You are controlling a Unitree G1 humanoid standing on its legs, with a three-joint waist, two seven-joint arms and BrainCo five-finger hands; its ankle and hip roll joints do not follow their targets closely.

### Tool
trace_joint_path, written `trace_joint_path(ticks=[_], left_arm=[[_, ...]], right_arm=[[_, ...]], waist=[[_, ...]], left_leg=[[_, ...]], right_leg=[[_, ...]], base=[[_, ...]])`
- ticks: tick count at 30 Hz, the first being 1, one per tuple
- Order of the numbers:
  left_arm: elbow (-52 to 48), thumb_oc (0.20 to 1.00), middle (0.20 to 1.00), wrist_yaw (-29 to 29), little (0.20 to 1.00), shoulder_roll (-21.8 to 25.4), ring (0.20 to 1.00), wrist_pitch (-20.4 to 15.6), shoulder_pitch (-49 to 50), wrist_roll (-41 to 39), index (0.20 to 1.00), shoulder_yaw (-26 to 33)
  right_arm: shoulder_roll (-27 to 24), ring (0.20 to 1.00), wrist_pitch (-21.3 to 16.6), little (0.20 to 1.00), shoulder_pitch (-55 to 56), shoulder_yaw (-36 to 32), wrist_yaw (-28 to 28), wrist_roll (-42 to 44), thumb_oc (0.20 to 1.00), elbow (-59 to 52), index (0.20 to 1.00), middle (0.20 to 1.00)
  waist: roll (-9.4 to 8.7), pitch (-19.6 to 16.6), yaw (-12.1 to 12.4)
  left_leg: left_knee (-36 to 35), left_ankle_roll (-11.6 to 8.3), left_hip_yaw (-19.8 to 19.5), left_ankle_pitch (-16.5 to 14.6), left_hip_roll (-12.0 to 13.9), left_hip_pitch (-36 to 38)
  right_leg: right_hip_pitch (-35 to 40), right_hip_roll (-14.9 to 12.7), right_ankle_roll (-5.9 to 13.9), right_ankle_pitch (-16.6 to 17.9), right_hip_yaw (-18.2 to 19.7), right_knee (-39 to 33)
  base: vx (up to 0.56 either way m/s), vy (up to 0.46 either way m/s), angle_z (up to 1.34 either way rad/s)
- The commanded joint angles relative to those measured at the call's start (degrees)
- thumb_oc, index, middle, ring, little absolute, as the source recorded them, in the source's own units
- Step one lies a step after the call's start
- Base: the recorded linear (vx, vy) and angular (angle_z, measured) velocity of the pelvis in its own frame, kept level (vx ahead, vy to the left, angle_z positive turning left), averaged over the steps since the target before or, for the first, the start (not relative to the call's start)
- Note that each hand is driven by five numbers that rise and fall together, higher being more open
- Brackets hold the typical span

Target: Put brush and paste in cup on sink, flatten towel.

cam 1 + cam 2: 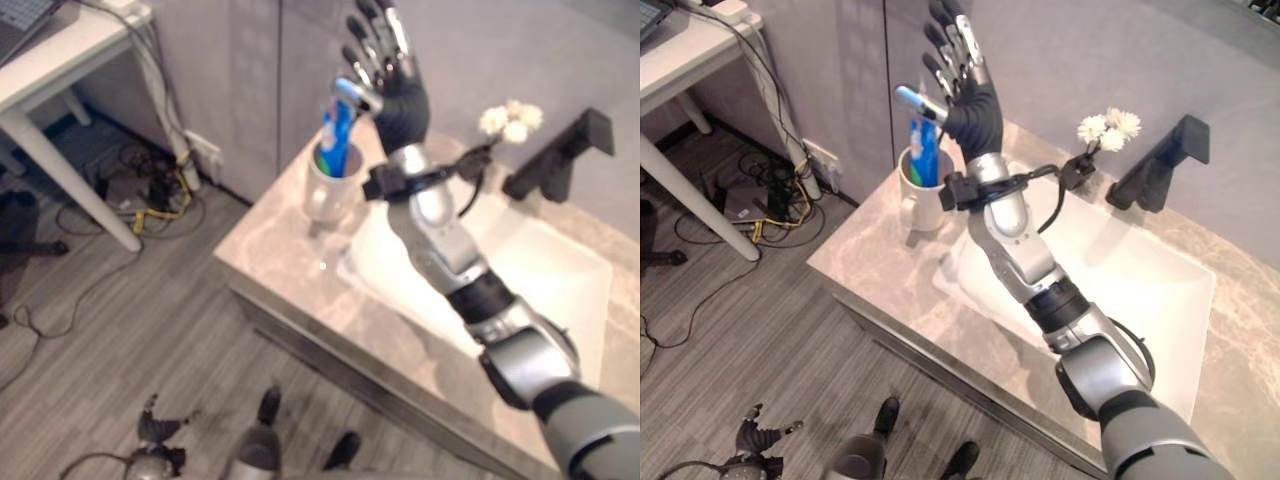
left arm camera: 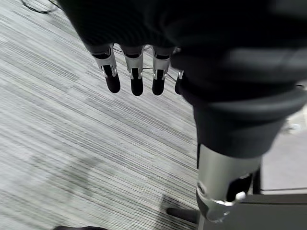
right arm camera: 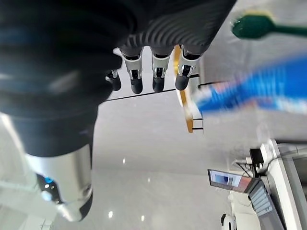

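Right eye view: one white cup (image 1: 921, 202) stands on the marble sink counter (image 1: 876, 272) near its far left corner, just beside the white basin (image 1: 1140, 290). In the cup stand one blue toothpaste tube (image 1: 925, 152), cap up, and one toothbrush, of which the head view gives only a sliver of green; the right wrist view shows its green head (image 3: 253, 27) next to the blurred blue tube. The right hand (image 1: 965, 88) is raised above and just behind the cup, fingers straight and spread, holding nothing; its fingertips (image 3: 157, 83) are clear of the tube. One white towel (image 1: 958, 270) lies at the basin's near-left edge, largely hidden by the right forearm, so how flat it lies cannot be told. One black faucet (image 1: 1155, 170) stands at the back of the basin, with one small vase of white flowers (image 1: 1102, 130) beside it. The left hand (image 2: 139, 72) hangs low over the grey plank floor (image 2: 72, 143), fingers straight, empty.
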Motion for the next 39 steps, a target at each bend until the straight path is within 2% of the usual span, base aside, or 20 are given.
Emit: trace_joint_path(ticks=[1, 6, 10, 14, 17, 18, 19, 21, 23, 25, 29, 32, 37, 39], left_arm=[[-1.1, 1.0, 1.0, -0.9, 1.0, 3.2, 1.0, -2.9, 0.5, -0.1, 1.0, -2.5], [-6.7, 1.0, 1.0, -2.4, 1.0, 4.4, 1.0, -3.6, 1.6, -0.2, 1.0, -2.8], [-14.4, 1.0, 1.0, -3.0, 1.0, 5.8, 1.0, -4.7, 3.5, -1.3, 1.0, -0.8], [-22.3, 1.0, 1.0, -3.1, 1.0, 6.2, 1.0, -5.6, 6.7, -2.5, 1.0, 4.2], [-24.2, 1.0, 1.0, -3.2, 1.0, 6.2, 1.0, -5.9, 7.8, -2.7, 1.0, 6.3], [-26.6, 1.0, 1.0, -3.2, 1.0, 6.2, 1.0, -6.3, 9.4, -2.7, 1.0, 9.2], [-26.7, 1.0, 1.0, -3.2, 1.0, 6.3, 1.0, -6.2, 9.6, -2.7, 1.0, 9.3], [-30.5, 1.0, 1.0, -3.1, 1.0, 6.1, 1.0, -7.0, 11.8, -2.7, 1.0, 14.6], [-31.3, 1.0, 1.0, -3.1, 1.0, 6.1, 1.0, -7.3, 12.4, -3.1, 1.0, 15.6], [-32.7, 1.0, 1.0, -2.9, 1.0, 6.3, 1.0, -8.3, 12.9, -3.1, 1.0, 18.9], [-36.8, 1.0, 1.0, -1.2, 1.0, 7.2, 1.0, -9.0, 13.2, -1.2, 1.0, 23.1], [-40.4, 1.0, 1.0, 0.3, 1.0, 7.9, 1.0, -9.4, 12.7, -0.6, 1.0, 26.3], [-43.4, 1.0, 1.0, 1.3, 1.0, 7.6, 1.0, -9.8, 11.0, -1.9, 1.0, 27.1], [-43.6, 1.0, 1.0, 1.3, 1.0, 7.7, 1.0, -10.1, 8.8, -3.8, 1.0, 25.8]], right_arm=[[-3.0, 1.0, -2.3, 1.0, -3.0, -1.9, -2.7, -5.9, 1.0, -4.5, 1.0, 1.0], [-3.7, 1.0, -2.4, 1.0, -0.5, -6.0, -5.0, -10.5, 1.0, -7.6, 1.0, 1.0], [-4.2, 1.0, -2.5, 1.0, 3.3, -11.0, -7.6, -15.0, 1.0, -10.7, 1.0, 1.0], [-4.6, 1.0, -3.5, 1.0, 12.1, -20.4, -10.4, -17.8, 1.0, -14.7, 1.0, 1.0], [-5.2, 1.0, -3.7, 1.0, 15.6, -24.1, -11.4, -18.7, 1.0, -15.9, 1.0, 1.0], [-6.6, 1.0, -3.9, 1.0, 19.9, -28.4, -12.3, -19.3, 1.0, -16.6, 1.0, 1.0], [-6.5, 1.0, -3.8, 1.0, 20.1, -28.5, -12.3, -19.4, 1.0, -16.8, 1.0, 1.0], [-10.7, 1.0, -3.0, 1.0, 28.6, -37.9, -15.3, -24.4, 1.0, -16.8, 1.0, 1.0], [-12.1, 1.0, -2.5, 1.0, 30.6, -40.3, -16.5, -26.7, 1.0, -16.4, 1.0, 1.0], [-17.8, 1.0, -1.0, 1.0, 36.2, -46.7, -19.3, -32.7, 1.0, -13.2, 1.0, 1.0], [-22.1, 1.0, 0.7, 1.0, 44.4, -56.8, -24.0, -34.7, 1.0, -5.3, 1.0, 1.0], [-22.3, 1.0, 2.3, 1.0, 50.8, -63.3, -26.1, -33.3, 1.0, 2.8, 1.0, 1.0], [-20.2, 1.0, 3.9, 1.0, 55.8, -66.7, -27.4, -31.1, 1.0, 11.3, 1.0, 1.0], [-20.1, 1.0, 5.4, 1.0, 58.1, -65.4, -26.7, -27.9, 1.0, 23.6, 1.0, 1.0]], waist=[[2.01, -3.5, -0.6], [3.16, -4.3, -1.2], [4.47, -5.0, -1.9], [6.08, -5.8, -3.0], [6.54, -6.0, -3.6], [7.1, -6.2, -4.4], [7.04, -6.3, -4.4], [7.59, -6.6, -5.6], [7.65, -6.7, -5.9], [7.7, -7.0, -6.7], [7.86, -7.2, -8.3], [8.13, -7.3, -10.4], [8.34, -7.3, -12.2], [8.34, -7.2, -13.3]], left_leg=[[0.2, 1.72, -2.2, -5.1, 1.3, 0.6], [0.2, 2.11, -1.9, -4.7, 1.0, 0.9], [0.2, 2.13, -1.5, -4.8, 1.0, 1.6], [0.2, 2.14, -0.2, -5.1, 1.2, 2.7], [0.2, 2.29, 0.4, -5.2, 1.2, 3.2], [0.2, 2.52, 1.0, -5.6, 1.3, 3.8], [0.2, 2.53, 1.0, -5.6, 1.3, 3.8], [0.2, 2.48, 1.7, -6.1, 1.4, 4.6], [0.2, 2.57, 1.8, -6.1, 1.3, 4.6], [0.2, 2.55, 1.9, -6.2, 1.3, 4.7], [0.2, 2.51, 2.3, -6.6, 1.5, 5.2], [0.2, 2.33, 2.8, -6.8, 1.8, 5.3], [0.2, 2.19, 3.7, -7.1, 2.2, 5.6], [0.2, 1.98, 4.4, -7.3, 2.5, 5.9]], right_leg=[[2.2, -3.5, 2.66, 0.8, -1.4, 0.3], [2.6, -3.9, 2.31, 1.0, -1.7, 0.3], [3.2, -4.1, 2.31, 0.7, -1.6, 0.3], [3.6, -4.1, 2.34, 0.5, -0.7, 0.3], [3.6, -4.2, 2.38, 0.5, 0.0, 0.3], [3.5, -4.2, 2.46, 0.6, 0.9, 0.3], [3.5, -4.2, 2.46, 0.6, 1.0, 0.3], [3.8, -4.2, 2.6, 0.4, 1.7, 0.3], [3.8, -4.3, 2.62, 0.5, 1.7, 0.3], [3.7, -4.3, 2.79, 0.4, 1.9, 0.3], [3.6, -4.2, 2.97, 0.4, 2.6, 0.3], [3.2, -3.9, 2.92, 0.3, 3.4, 0.3], [2.6, -3.5, 2.81, 0.3, 4.5, 0.3], [2.3, -3.2, 2.83, 0.2, 5.3, 0.3]], base=[[0.0, 0.0, 0.0], [-0.04, -0.001, -0.02], [-0.03, -0.011, 0.0], [-0.04, -0.004, -0.07], [-0.02, 0.006, -0.18], [-0.01, 0.011, -0.17], [0.01, 0.009, -0.21], [0.01, -0.002, -0.24], [0.0, 0.001, -0.07], [0.02, -0.009, -0.21], [0.02, -0.012, -0.07], [0.03, -0.025, -0.06], [0.03, -0.024, -0.14], [0.02, -0.022, -0.16]])
